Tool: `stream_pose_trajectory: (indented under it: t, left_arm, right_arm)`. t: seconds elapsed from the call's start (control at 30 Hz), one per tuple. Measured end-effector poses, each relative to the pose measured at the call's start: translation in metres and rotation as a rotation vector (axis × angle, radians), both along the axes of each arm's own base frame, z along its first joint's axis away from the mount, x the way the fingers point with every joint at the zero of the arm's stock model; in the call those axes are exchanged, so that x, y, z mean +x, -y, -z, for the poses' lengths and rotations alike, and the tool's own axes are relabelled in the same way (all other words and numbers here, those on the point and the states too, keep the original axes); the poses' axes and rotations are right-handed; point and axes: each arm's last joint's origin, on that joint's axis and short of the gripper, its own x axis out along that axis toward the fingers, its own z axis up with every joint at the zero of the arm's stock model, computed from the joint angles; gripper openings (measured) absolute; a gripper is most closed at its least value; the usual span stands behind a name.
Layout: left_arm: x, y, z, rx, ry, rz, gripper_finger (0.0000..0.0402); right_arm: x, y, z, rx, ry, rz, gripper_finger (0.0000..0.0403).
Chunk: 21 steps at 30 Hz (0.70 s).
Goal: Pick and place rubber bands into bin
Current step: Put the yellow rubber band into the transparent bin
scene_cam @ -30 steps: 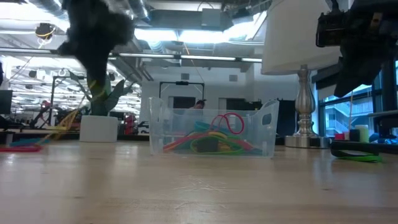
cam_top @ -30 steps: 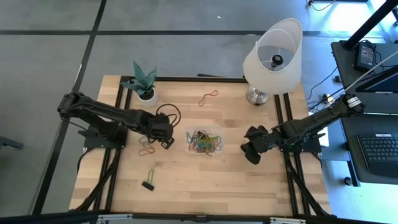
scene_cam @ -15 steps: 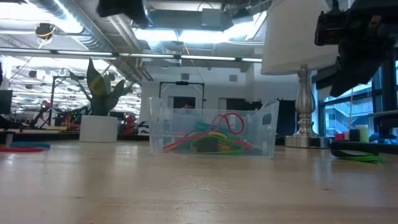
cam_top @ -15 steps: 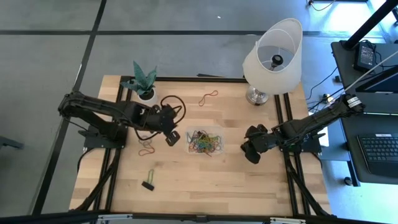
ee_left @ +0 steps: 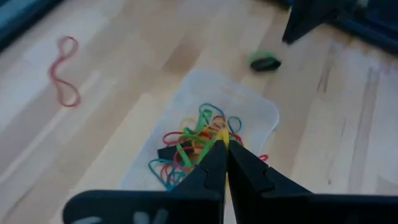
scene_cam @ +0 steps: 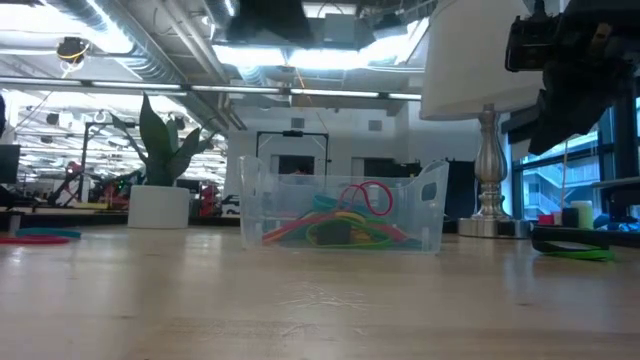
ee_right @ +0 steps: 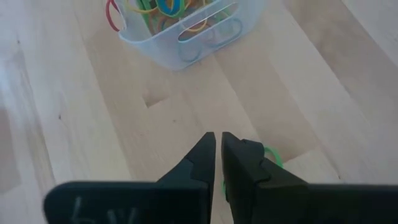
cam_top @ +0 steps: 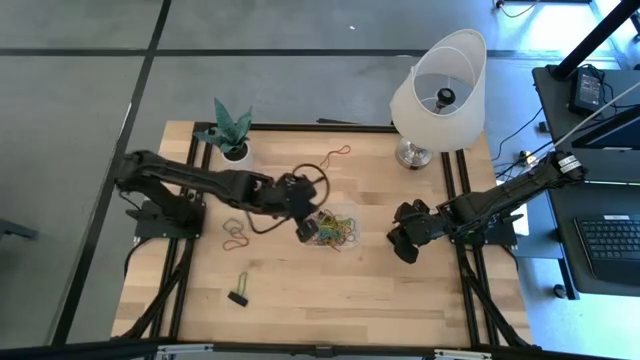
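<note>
The bin [cam_top: 333,229] is a clear tray at the table's middle with a tangle of coloured rubber bands [ee_left: 193,146] inside; it also shows in the low view [scene_cam: 342,215]. My left gripper [cam_top: 308,229] hovers above the bin's left end, shut on a yellow band. Loose bands lie flat on the table: a red one [cam_top: 335,155] toward the far edge, an orange cluster [cam_top: 237,235] left of the bin, and a green one [ee_right: 271,155] under my right gripper. My right gripper [cam_top: 403,241] waits, shut, right of the bin. My left gripper pinches a yellow rubber band [ee_left: 219,133] between its two fingertips, coming from above and slanting down over the bin. Only a short bit of the band shows at the tips; the rest cannot be made out against the bands in the bin.
A white pot with a green plant [cam_top: 234,140] stands at the far left, a lamp with a white shade [cam_top: 437,85] at the far right. A small black and green object [cam_top: 238,293] lies near the near-left edge. Bare wood lies in front of the bin.
My left gripper has risen from the orange cluster left of the bin and moved toward the table's right until it stands over the bin's left end, staying shut. The yellow strands stretched up from the table a second ago are gone from there.
</note>
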Motion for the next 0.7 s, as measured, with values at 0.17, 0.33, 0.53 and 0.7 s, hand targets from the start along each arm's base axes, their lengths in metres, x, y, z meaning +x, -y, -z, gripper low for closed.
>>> stream_pose_trajectory:
  t: [0.17, 0.33, 0.53, 0.7]
  left_arm:
    - [0.027, -0.002, 0.042, -0.016, -0.132, 0.052, 0.0003]
    - [0.047, -0.003, 0.087, -0.066, -0.266, 0.099, 0.0003]
    - [0.059, -0.002, 0.122, -0.151, -0.353, 0.138, 0.0019]
    - [0.062, -0.001, 0.133, -0.17, -0.384, 0.148, 0.0066]
  right_arm:
    - [0.0, 0.0, 0.0, 0.004, 0.004, 0.003, 0.0032]
    - [0.0, 0.0, 0.0, 0.006, 0.006, 0.004, 0.0032]
    - [0.001, 0.0, 0.0, 0.007, 0.007, 0.005, 0.0032]
    - [0.001, 0.0, 0.0, 0.008, 0.008, 0.005, 0.0032]
